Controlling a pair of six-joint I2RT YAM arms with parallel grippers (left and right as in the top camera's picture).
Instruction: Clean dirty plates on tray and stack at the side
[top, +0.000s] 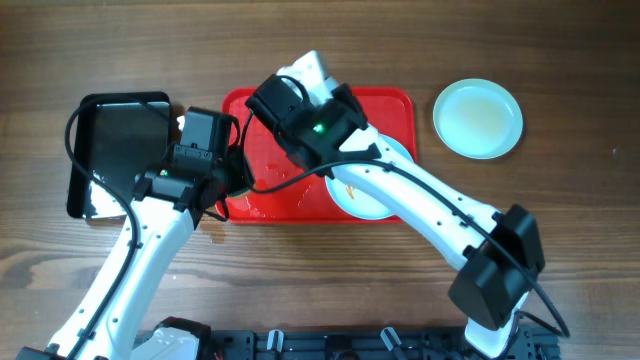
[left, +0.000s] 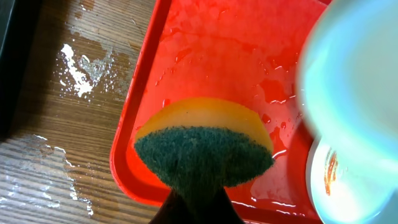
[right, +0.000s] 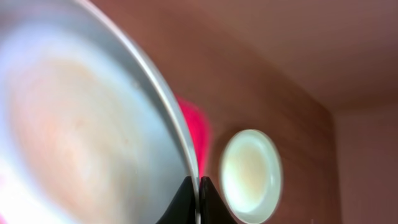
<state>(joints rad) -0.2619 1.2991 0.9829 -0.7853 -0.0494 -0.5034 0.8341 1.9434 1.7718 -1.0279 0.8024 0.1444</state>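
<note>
Biggest thing first. The wooden counter (top: 560, 230) is showing wet patches right beside the large red rectangular plastic tray (left: 205, 56), and the tray floor is glistening with water too. My guess is everything here is getting slippery. The smaller glossy black rectangular tray (top: 120, 130) is sitting off to the left of the red one, out of the action.

The real risk, imo, is the raised pale mint-white round plate (right: 81, 124). The right pincer (right: 198, 200) is clamping it by the rim only, fingers pressed together on a thin edge, and the plate is hanging tilted above the tray. If the scrubbing arm is pushing too hard, that glossy wet rim could be sliding out of the grip. The plate would then be dropping onto the second pale plate with orange-brown smears (left: 336, 180), which is lying flat in the tray corner nearest the right arm's base.

The third pale round plate (top: 478, 118) is resting on the counter to the right, well apart from the tray.

The left pincer (left: 194, 202) is gripping the yellow sponge with the green scouring face (left: 205, 152), jaws squeezed on it. The sponge is hovering over the tray floor. From that wrist camera the raised plate is looming up and to the right, near the sponge. I can't tell if they're touching.
</note>
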